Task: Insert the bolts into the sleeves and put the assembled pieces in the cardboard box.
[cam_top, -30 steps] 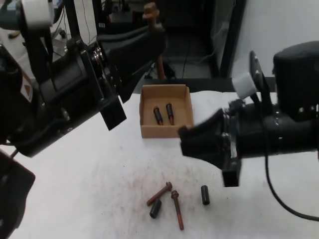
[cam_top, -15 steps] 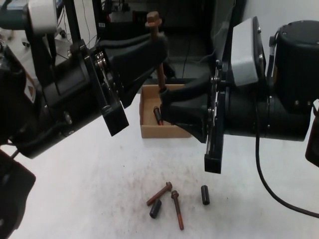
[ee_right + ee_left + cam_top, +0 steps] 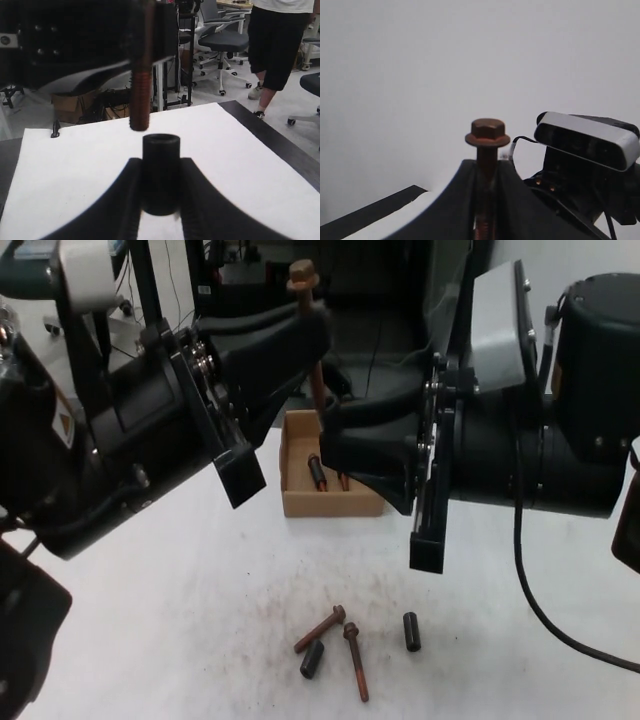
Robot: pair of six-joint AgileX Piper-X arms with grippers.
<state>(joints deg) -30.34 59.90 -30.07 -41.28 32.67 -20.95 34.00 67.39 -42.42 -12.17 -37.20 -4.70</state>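
Note:
My left gripper [image 3: 310,328] is shut on a rusty bolt [image 3: 316,375] and holds it upright above the bench, hex head [image 3: 487,133] on top. My right gripper [image 3: 161,200] is shut on a black sleeve [image 3: 161,172], also upright, open end up. The bolt's threaded tip [image 3: 140,107] hangs just above the sleeve's mouth, slightly off to one side. Behind the grippers stands the cardboard box [image 3: 320,505] with assembled pieces [image 3: 317,472] inside, partly hidden by the right gripper [image 3: 338,435].
Two loose bolts [image 3: 320,628] [image 3: 356,661] and two loose sleeves [image 3: 312,658] [image 3: 411,631] lie on the white bench cover near the front. A person [image 3: 280,45] and office chairs are in the room beyond the bench's edge.
The right arm has swung up and in from the right, bringing its sleeve under the bolt. The left arm has held the bolt almost still.

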